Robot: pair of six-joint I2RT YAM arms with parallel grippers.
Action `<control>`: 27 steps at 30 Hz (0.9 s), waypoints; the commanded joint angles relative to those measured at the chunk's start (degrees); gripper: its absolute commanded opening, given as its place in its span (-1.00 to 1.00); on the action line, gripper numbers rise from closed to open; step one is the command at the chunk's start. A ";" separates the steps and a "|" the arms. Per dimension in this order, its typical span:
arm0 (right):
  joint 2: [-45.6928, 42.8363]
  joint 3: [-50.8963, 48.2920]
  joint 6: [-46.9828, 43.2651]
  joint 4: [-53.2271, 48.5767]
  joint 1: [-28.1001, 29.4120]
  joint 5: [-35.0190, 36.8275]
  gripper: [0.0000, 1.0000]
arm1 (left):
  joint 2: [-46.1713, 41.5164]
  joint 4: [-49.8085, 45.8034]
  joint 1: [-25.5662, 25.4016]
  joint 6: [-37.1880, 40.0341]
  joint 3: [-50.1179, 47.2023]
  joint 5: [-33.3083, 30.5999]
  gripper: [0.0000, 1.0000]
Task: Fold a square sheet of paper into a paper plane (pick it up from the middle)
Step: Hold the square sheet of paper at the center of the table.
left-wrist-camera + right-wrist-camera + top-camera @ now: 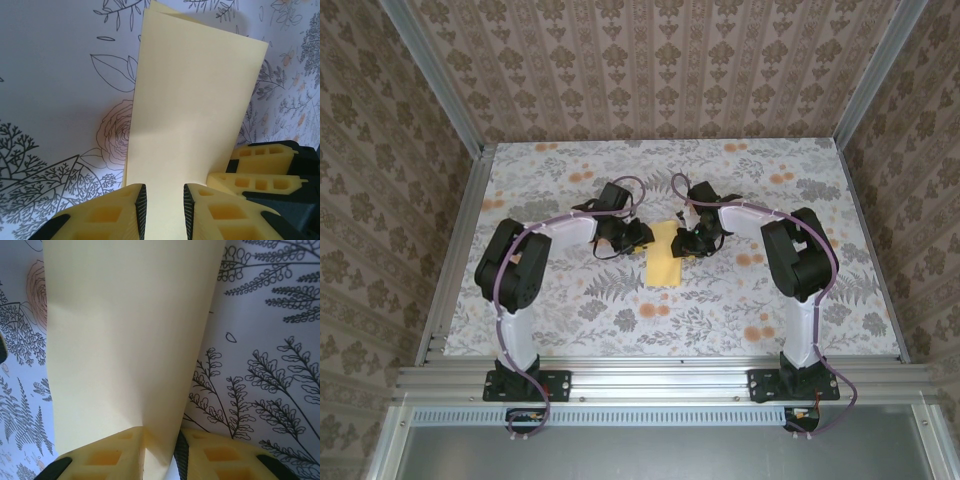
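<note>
the sheet of paper (665,255) lies near the middle of the surface (720,310), folded to a narrow upright strip with its long edges running away from the arms. the left pincer (642,238) meets its left long edge and the right pincer (686,240) its right long edge, so both sides are taken. the near and far short edges are free, and open flowered cloth runs from them to the metal rail (660,375) in front and to the patterned back wall (660,60).

from the left wrist, the sheet (195,110) shows straight edges and a second layer peeking out at the far corner. the left pincer (165,192) stands a narrow gap apart, with the paper lying flat across that gap and under the fingertips (135,205), not clamped. the right arm's yellow fingers (260,167) sit at the sheet's opposite edge.

from the right wrist, the sheet (125,340) fills most of the picture, its right edge slanting over the fern print. the right pincer (160,437) is also narrowly parted, a crease of paper rising into the gap; whether it pinches that fold cannot be told.
</note>
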 commanded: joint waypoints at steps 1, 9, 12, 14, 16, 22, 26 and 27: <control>3.99 -0.73 0.77 -2.13 -0.66 8.06 -0.46 | 1.23 0.25 -0.64 -0.64 1.68 0.75 -0.42; 4.71 -0.65 1.71 -2.76 -0.66 9.32 -0.45 | 2.59 0.42 -1.65 -0.59 2.51 1.95 -0.44; 5.02 -0.40 2.33 -2.94 -0.66 9.59 -0.44 | 2.94 0.55 -1.94 -0.67 2.47 2.04 -0.44; 5.27 -0.29 2.49 -3.02 -0.68 9.75 -0.43 | 3.01 0.52 -2.05 -0.63 2.38 2.03 -0.45; 5.39 -0.29 2.70 -3.11 -0.66 9.96 -0.42 | 3.04 0.59 -2.14 -0.79 2.45 2.01 -0.44; 5.65 -0.33 2.88 -3.26 -0.62 10.38 -0.43 | 3.30 0.46 -2.23 -0.67 2.68 1.97 -0.45; 5.62 -0.55 2.71 -3.21 -0.64 10.59 -0.46 | 3.63 0.41 -2.32 -0.67 2.64 2.04 -0.45; 5.58 -0.66 2.71 -3.05 -0.66 10.57 -0.47 | 3.76 0.35 -2.40 -0.65 2.72 1.98 -0.45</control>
